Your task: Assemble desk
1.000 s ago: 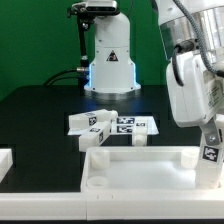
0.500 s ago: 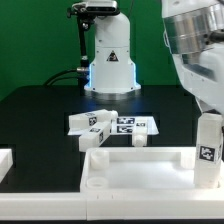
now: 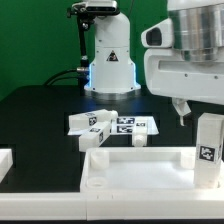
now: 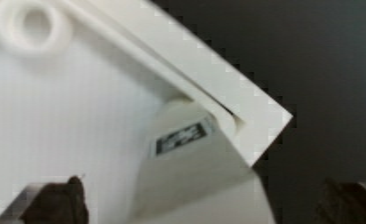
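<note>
The desk's white rimmed panel [image 3: 130, 172] lies at the front of the exterior view. One square leg [image 3: 208, 146] with a black-and-white tag stands upright at the panel's corner on the exterior view's right. My gripper [image 3: 181, 114] hangs open and empty right over that leg, not touching it. In the wrist view the panel [image 4: 91, 110], its round corner socket [image 4: 29, 27] and the tagged leg [image 4: 194, 150] lie below my open gripper [image 4: 201, 205]. Its dark fingertips [image 4: 55, 200] stand wide apart.
Other tagged legs [image 3: 97, 124] lie on and beside the marker board [image 3: 122, 124] in the middle of the black table. A white block [image 3: 5, 160] sits at the exterior view's left edge. The arm's base [image 3: 110, 55] stands at the back.
My gripper has let go of the upright leg and turned in place. The leg stays standing at the panel's corner.
</note>
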